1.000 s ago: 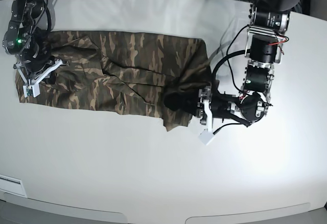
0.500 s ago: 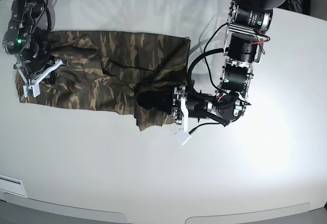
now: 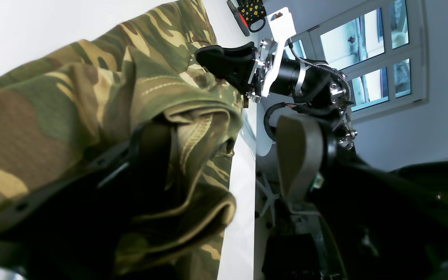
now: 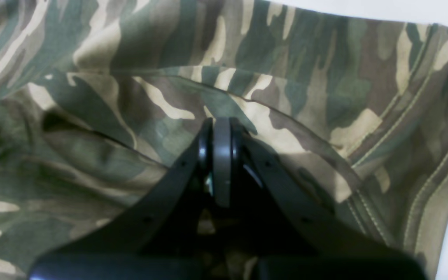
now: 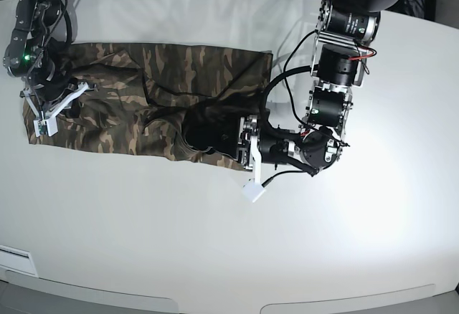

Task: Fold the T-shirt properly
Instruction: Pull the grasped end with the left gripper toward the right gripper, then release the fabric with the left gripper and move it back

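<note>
My left gripper [image 5: 208, 136] sits over the right end of the T-shirt [image 5: 143, 106], jaws spread wide, and a bunched fold of cloth drapes right across one finger [image 3: 91, 186]. That's the worry: if I pull away now, that hem could snag on the finger and drag the fold open. My right gripper [image 4: 216, 163] is held above the far-left end, fingers squeezed together; whether cloth is actually caught between them I can't tell. If that pin slips, the whole shirt slides right. The shirt lies as a long band across the far-left half of the table [image 5: 215, 257], its folded right end now near the middle. Plenty of bare room near me and to the right, so backing out rightward looks safest, lifting clear first
</note>
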